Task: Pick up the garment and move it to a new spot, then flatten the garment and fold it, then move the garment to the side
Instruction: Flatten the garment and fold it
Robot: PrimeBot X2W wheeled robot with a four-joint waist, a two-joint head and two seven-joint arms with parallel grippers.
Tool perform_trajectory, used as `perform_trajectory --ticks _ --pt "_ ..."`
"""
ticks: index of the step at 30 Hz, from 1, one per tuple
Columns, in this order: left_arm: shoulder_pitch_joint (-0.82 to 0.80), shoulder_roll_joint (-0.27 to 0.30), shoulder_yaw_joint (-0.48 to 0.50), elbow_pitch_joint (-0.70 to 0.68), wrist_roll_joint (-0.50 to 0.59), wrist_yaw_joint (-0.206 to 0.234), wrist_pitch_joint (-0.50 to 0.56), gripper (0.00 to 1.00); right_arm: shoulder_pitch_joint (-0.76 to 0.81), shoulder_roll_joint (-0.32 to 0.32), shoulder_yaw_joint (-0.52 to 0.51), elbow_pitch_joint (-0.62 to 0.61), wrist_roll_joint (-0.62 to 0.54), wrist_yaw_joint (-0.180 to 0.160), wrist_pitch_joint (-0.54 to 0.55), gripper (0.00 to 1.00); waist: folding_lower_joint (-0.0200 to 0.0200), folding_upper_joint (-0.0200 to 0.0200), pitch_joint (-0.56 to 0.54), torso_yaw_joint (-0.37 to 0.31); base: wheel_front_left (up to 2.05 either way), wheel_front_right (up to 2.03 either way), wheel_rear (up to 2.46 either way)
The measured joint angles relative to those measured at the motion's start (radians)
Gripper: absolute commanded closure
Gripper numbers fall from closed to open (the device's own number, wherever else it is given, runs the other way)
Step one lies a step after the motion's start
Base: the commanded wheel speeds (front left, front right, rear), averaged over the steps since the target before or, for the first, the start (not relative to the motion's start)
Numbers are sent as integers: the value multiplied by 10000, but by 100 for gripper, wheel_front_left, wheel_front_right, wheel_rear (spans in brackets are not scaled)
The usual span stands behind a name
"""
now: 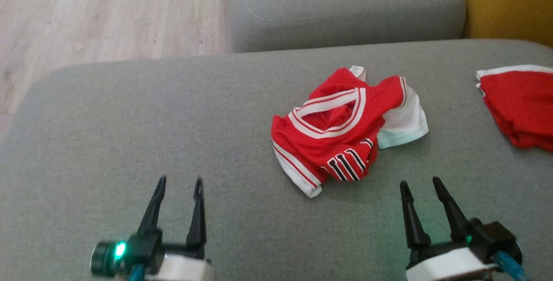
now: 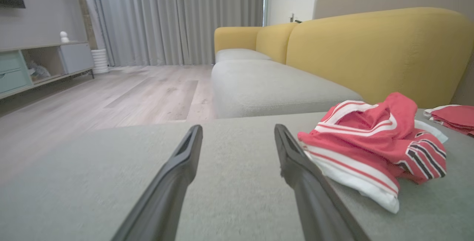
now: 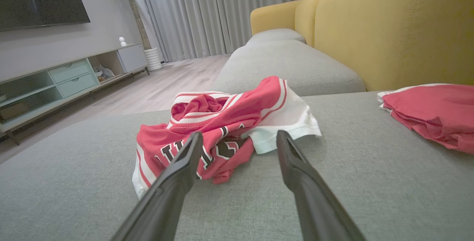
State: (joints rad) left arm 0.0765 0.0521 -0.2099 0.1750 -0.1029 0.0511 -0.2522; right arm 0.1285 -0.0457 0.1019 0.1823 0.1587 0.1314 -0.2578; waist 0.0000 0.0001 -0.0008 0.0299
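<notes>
A crumpled red-and-white shirt [image 1: 341,130] lies right of centre on a grey sofa cushion [image 1: 129,143]. The left gripper [image 1: 179,181] and right gripper [image 1: 420,181] hover nearer the cushion's front edge, fingers spread and empty. The shirt looks soft and light; pinch a raised fold.

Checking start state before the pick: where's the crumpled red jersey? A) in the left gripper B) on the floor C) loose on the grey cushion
C: the red jersey lies crumpled on the grey cushion, ahead of the open left gripper and right gripper, touching neither.
</notes>
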Motion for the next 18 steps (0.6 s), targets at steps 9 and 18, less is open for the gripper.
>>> perform_trajectory --ticks 9,18 --pt "-3702 -35 -1137 1732 86 -777 -4 0 -1337 -349 552 -42 84 0 0 0 4 -1 1357 -484 0 0 0" --pt "-6639 -98 -2165 5317 -1028 -965 326 0 -2127 -451 947 -38 190 0 0 0 2 -1 2507 -1350 0 0 0"
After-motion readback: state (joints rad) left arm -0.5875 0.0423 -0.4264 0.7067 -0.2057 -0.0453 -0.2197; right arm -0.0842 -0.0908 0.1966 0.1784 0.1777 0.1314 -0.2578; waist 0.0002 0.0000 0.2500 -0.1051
